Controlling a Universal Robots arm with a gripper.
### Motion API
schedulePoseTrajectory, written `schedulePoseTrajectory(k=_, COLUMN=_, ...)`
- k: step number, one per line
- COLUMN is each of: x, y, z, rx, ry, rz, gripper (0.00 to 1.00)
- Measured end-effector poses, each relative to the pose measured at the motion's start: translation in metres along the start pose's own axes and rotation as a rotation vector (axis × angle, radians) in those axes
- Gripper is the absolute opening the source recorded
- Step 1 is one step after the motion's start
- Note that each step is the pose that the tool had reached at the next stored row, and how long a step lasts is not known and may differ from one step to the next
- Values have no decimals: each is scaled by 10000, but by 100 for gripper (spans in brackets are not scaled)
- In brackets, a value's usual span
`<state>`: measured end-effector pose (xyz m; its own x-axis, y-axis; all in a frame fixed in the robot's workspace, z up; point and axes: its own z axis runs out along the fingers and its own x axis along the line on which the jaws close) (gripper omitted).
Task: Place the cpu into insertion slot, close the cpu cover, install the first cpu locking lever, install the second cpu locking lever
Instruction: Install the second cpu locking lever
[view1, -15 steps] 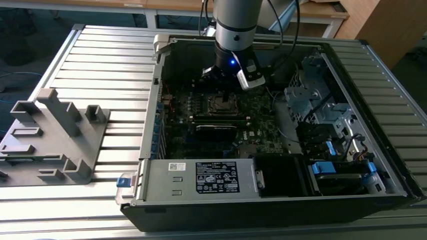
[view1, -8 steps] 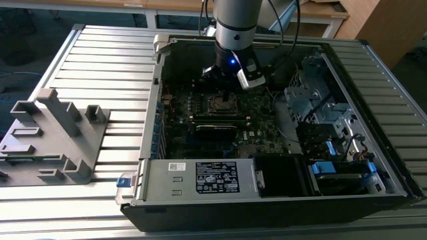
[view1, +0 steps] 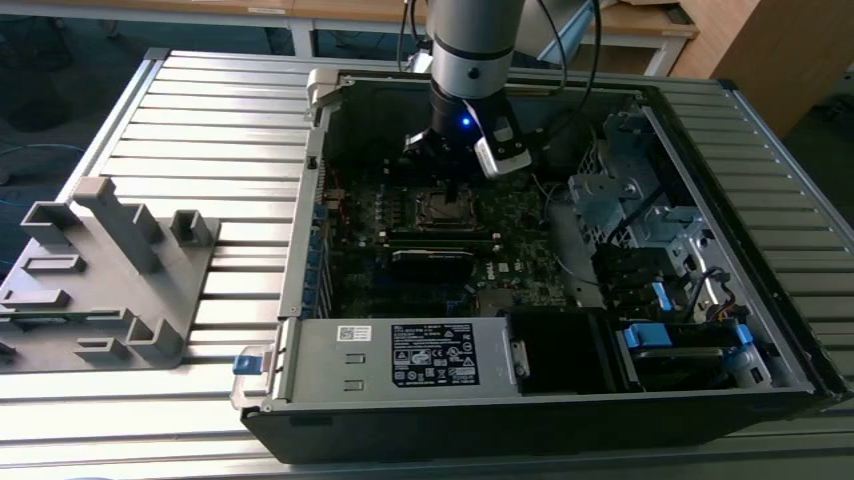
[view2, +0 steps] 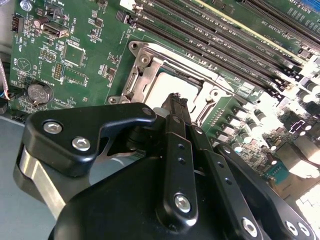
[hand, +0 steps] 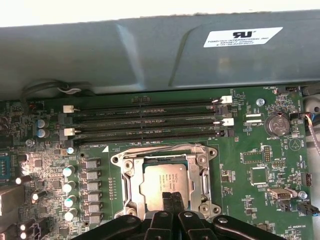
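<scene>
Cpu (hand: 163, 181) seemingly seated under hand (hand: 171, 196)

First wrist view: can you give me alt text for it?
The cpu sits in the insertion slot of a green motherboard, with the black tool just over its near edge. Memory slots run beyond the socket.

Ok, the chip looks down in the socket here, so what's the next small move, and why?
Probably ease the end effector straight up a little. The cpu appears to lie flat inside the insertion slot, and the end effector's tip sits right at its edge, so a sideways move could nudge it.
</scene>
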<state>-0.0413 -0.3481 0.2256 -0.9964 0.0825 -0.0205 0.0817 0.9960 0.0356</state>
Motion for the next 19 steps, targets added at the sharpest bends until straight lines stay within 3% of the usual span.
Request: schedulePoseTrajectory(k=19, x=-1, y=1, z=-30, rx=0, ry=0, rz=0, gripper=10)
